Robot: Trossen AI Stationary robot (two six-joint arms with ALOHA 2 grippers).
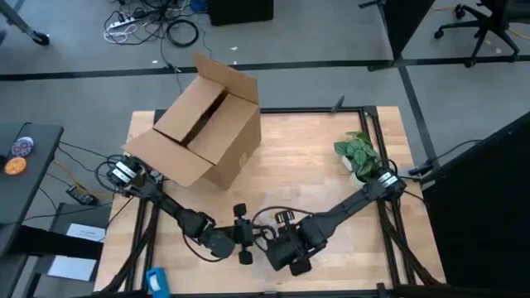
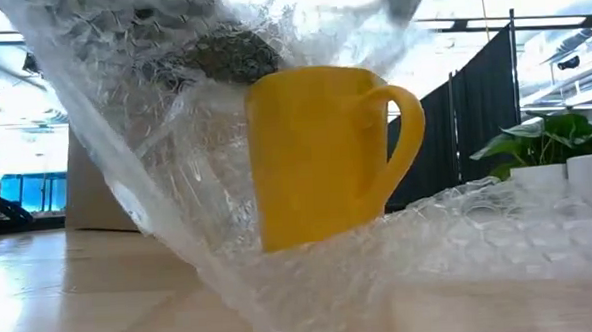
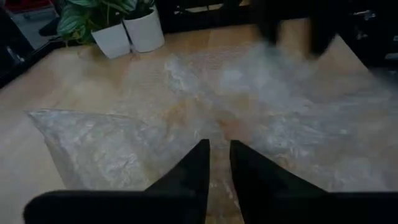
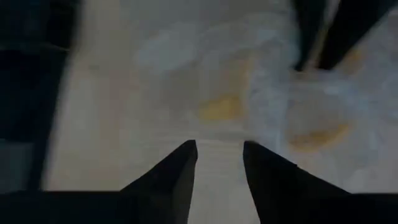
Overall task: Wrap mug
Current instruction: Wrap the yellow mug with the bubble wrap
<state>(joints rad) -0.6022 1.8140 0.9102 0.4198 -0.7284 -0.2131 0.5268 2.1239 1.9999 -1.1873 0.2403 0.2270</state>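
High view shows the desk [image 1: 331,157] carrying, largest first, a cardboard box [image 1: 207,132] standing upright with its top flaps partly open at the far left corner, probably waiting to take the wrapped piece; next comes the bubble wrap [image 2: 460,249], spread across the near middle of the desk and lifted up on one side, so that a flap rises over the mug and looks partway through a fold; two small white pots with a leafy plant [image 1: 358,155] stand near the right edge, clear of the work; the mug [image 2: 326,155] stands upright on the wrap near the near edge, handle out to one side, roughly between the two arms. The left gripper [image 3: 214,163] hovers low over the wrap, its fingers nearly together with a narrow gap and nothing visibly clamped; the right gripper [image 4: 219,163] hangs above the mug, fingers apart and empty.
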